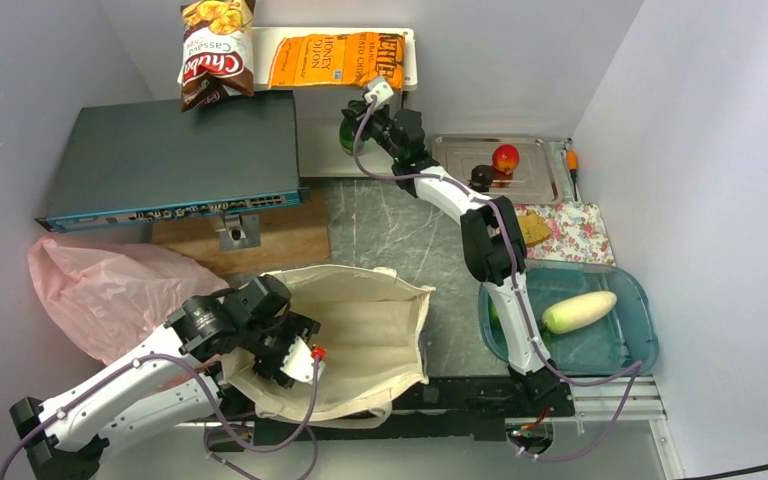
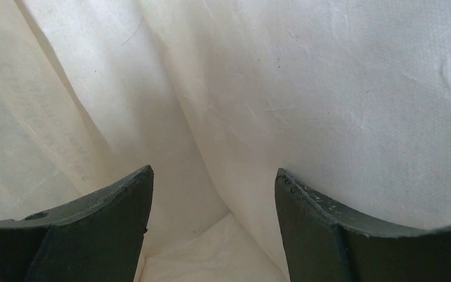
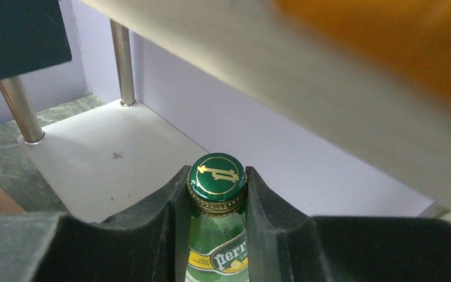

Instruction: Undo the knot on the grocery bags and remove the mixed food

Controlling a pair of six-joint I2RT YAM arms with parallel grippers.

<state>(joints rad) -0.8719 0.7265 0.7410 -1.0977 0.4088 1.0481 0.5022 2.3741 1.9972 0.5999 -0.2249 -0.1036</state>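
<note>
Right gripper [image 3: 216, 191] pinches the green bottle [image 3: 218, 258] by its neck at the tabletop's far edge. Glass, I'd judge: heavy, slick, breakable, so under the cap's rim holds surest. Left gripper [image 2: 214, 182], spread, sits inside the canvas tote [image 1: 360, 310].

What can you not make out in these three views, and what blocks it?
Right wrist view: the green bottle below its label, cut off by the bottom edge and covered by the right end effector.
Left wrist view: the tote bottom, lost in cloth folds.
Top view: whether the pink bag is tied; the left arm covers its near side.
</note>
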